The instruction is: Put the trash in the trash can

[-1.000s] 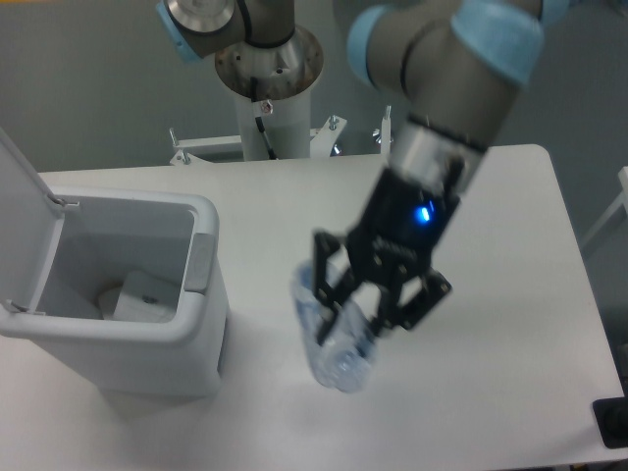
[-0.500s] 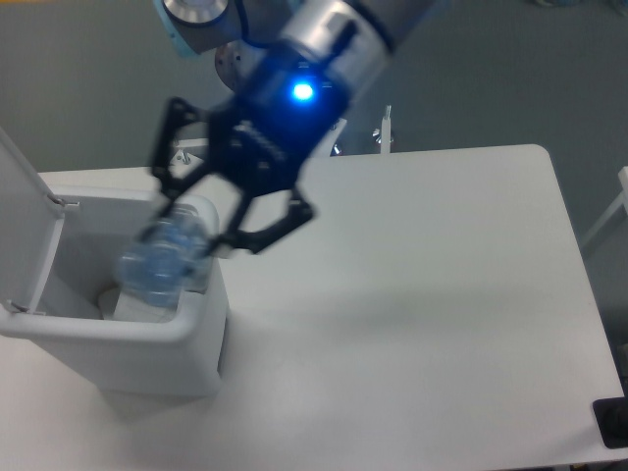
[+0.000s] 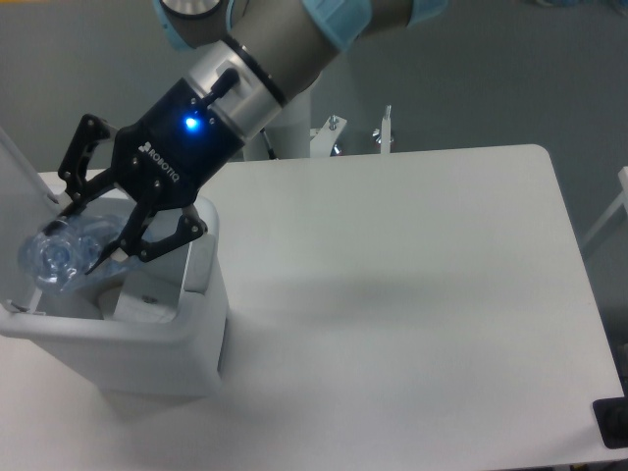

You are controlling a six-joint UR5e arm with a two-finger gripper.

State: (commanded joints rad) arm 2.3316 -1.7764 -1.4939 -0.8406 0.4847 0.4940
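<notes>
While the arm (image 3: 285, 49) reaches down from the top of the single fixed camera view, its claw (image 3: 83, 235) hangs over the open mouth of the trash can (image 3: 191, 334), which serves as the landmark. The claw is clamped on the crushed bottle (image 3: 54, 257): its dark fingers (image 3: 147, 231) press on the clear plastic from either side, and the bottle hangs tilted with its end out past the left rim, above the left part of the can's opening. Whether the bottle touches the can's inner wall cannot be told, since the plastic is blurred and see-through. A blue light (image 3: 185, 124) glows on the claw's body above the can.

Inside the can, below and just right of the held bottle, a whitish piece (image 3: 147, 299) lies on the bottom; what it is cannot be told. The can's flip lid (image 3: 20, 162) stands upright at the can's left edge, and the light grey latch tab (image 3: 199, 263) sits on the can's right-hand wall. The can stands at the left end of the white worktop (image 3: 412, 294). Behind the can, beyond the worktop's far edge, rises the robot's white base column (image 3: 280, 128), with bolts (image 3: 383, 132) to its right.
</notes>
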